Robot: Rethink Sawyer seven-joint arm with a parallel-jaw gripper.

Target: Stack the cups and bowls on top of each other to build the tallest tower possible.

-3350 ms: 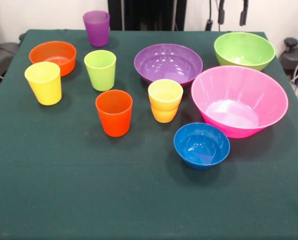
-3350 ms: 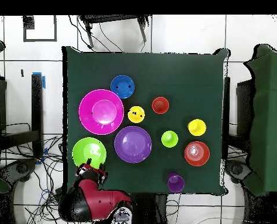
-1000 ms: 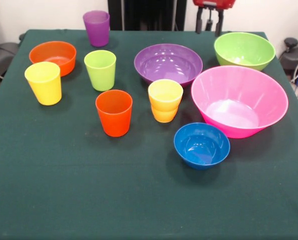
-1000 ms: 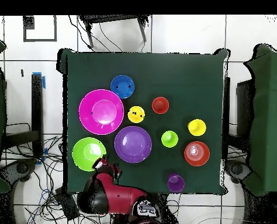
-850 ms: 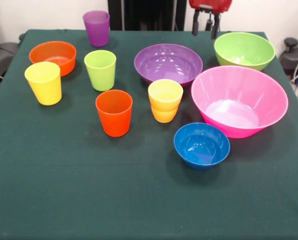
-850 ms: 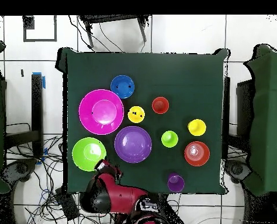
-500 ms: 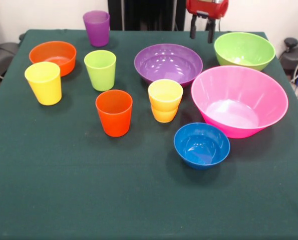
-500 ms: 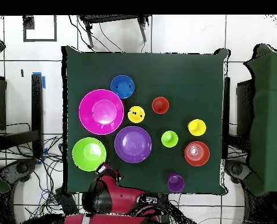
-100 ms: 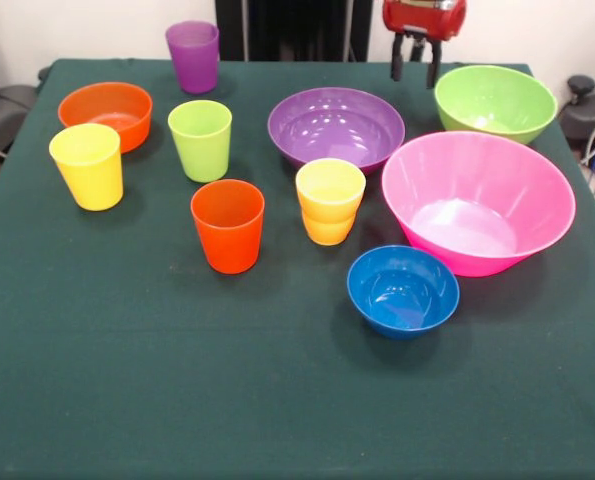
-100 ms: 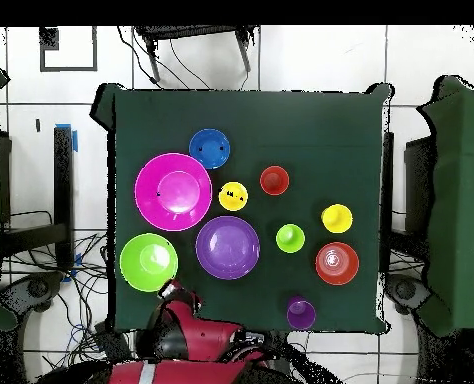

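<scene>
Approach step judged in hand: red gripper, fingers parted, nothing held, hovered just left of glossy lime-green plastic bowl. Rim grasp judged needed next.

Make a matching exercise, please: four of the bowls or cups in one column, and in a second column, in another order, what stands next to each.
Things:
1. blue bowl
2. lime green bowl
3. purple cup
4. yellow cup

Places:
A. right beside the orange bowl
B. alone at the table's far edge
C. just in front of the pink bowl
D. next to the gripper

Pairs: 1-C, 2-D, 3-B, 4-A
</scene>
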